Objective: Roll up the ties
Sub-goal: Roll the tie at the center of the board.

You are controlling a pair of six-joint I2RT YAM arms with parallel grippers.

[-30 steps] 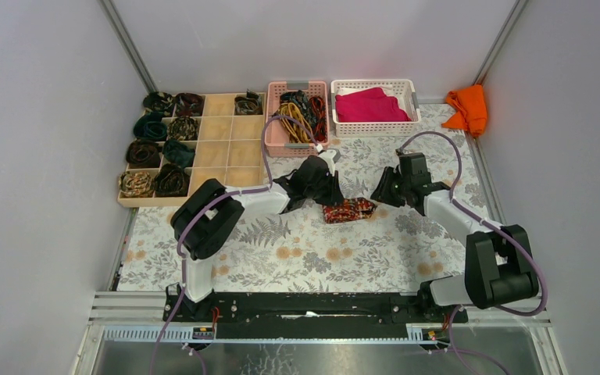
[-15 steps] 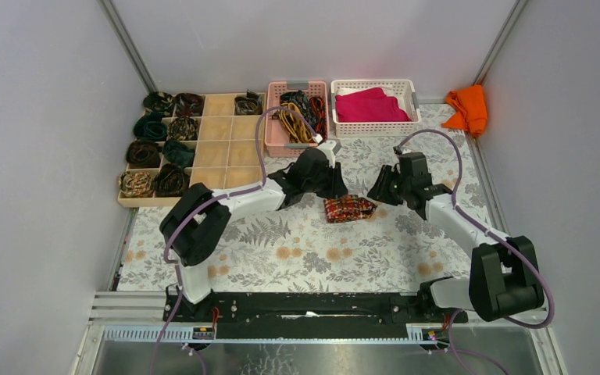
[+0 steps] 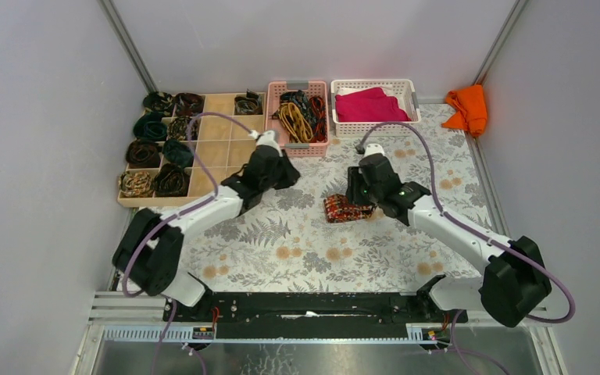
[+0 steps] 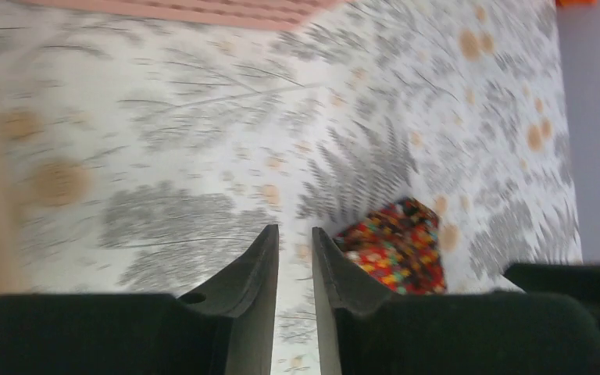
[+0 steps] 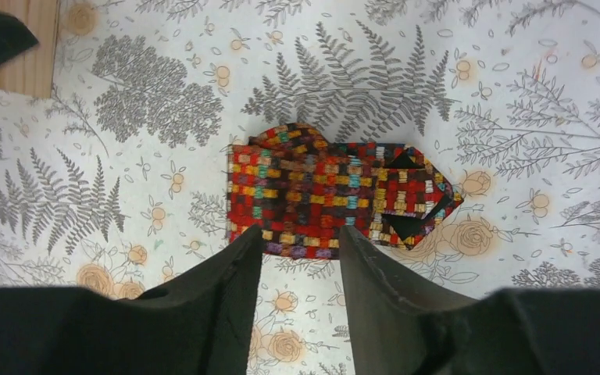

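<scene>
Far left of the folded-up red-patterned tie (image 3: 348, 208), a wooden divider tray (image 3: 226, 148) hugs the edge of the floral tablecloth (image 3: 281, 250), with rolled ties (image 3: 156, 156) filling its left columns. The left gripper (image 3: 285, 176) hangs left of the tie, well apart from it. Its wrist view shows the fingers a thin slit apart and empty. The tie lies flat with bare cloth all round. The right gripper (image 5: 301, 233) hovers at the tie's near edge, fingers spread and holding nothing. Only that wrist view shows the tie's pointed tip at its right end.
</scene>
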